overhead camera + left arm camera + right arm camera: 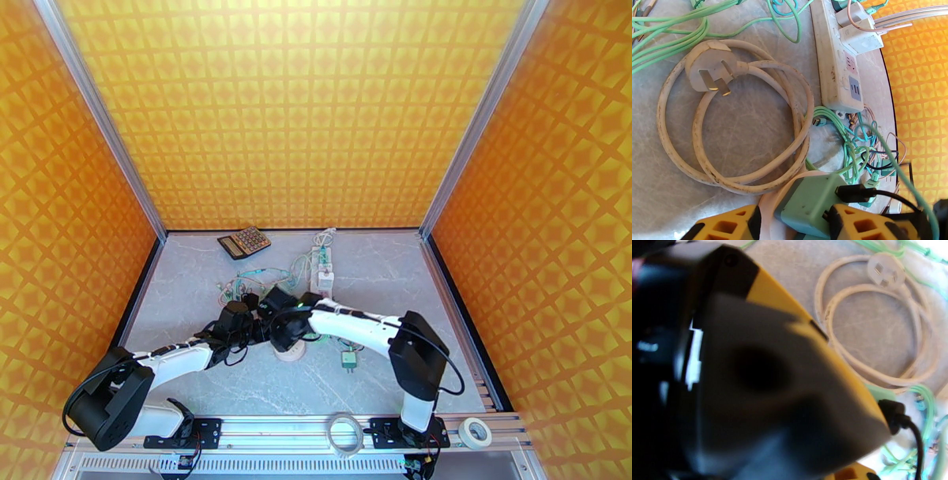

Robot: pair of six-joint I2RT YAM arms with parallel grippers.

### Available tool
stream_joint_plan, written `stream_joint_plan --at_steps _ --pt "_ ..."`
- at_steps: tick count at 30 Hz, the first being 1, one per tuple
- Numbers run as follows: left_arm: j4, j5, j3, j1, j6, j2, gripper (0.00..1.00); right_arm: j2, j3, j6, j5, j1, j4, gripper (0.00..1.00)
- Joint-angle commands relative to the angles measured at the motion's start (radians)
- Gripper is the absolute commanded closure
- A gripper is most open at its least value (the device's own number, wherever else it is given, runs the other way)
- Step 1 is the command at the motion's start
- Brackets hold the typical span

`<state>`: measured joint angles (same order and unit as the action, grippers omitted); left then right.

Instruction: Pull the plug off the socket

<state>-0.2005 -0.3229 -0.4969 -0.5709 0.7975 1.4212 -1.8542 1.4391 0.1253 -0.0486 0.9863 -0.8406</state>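
Bracing step: left gripper [794,216] open around teal socket block [805,197], right gripper [288,316] closed, its hold unclear; next, pull black plug [851,193] straight out.

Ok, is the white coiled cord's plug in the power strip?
No, the plug lies loose on the table with its prongs bare, apart from the power strip.

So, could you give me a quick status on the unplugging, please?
Left gripper open around teal adapter; black plug seated in it. Right gripper shut, close by. Green cables tangled alongside.
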Motion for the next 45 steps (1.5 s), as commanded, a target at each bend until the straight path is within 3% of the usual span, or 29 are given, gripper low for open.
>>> stream_joint_plan --at_steps 1,12,17,22,28,31,39,45 --pt "0.428 0.035 0.089 -0.063 -0.058 0.149 0.50 -0.027 0.070 -0.103 -0.161 0.090 0.200 0.84" --pt "0.427 0.036 0.094 -0.066 -0.057 0.148 0.50 0.043 -0.048 0.078 -0.366 -0.151 0.341 0.84" --pt "0.429 0.036 0.093 -0.065 -0.056 0.149 0.50 0.031 -0.011 0.031 -0.304 -0.136 0.277 0.84" --pt "0.427 0.036 0.088 -0.065 -0.057 0.158 0.50 0.016 0.046 -0.067 -0.177 -0.039 0.189 0.83" --pt "0.425 0.036 0.080 -0.065 -0.060 0.171 0.50 -0.025 0.088 -0.124 -0.149 0.066 0.144 0.83" --pt "0.424 0.037 0.080 -0.064 -0.061 0.176 0.50 -0.025 0.076 -0.096 -0.146 0.059 0.162 0.84" --pt "0.427 0.038 0.082 -0.066 -0.061 0.173 0.50 0.034 0.018 0.025 -0.263 -0.124 0.206 0.84" --pt "0.430 0.040 0.081 -0.067 -0.062 0.178 0.50 0.023 0.045 0.045 -0.235 -0.141 0.162 0.84"
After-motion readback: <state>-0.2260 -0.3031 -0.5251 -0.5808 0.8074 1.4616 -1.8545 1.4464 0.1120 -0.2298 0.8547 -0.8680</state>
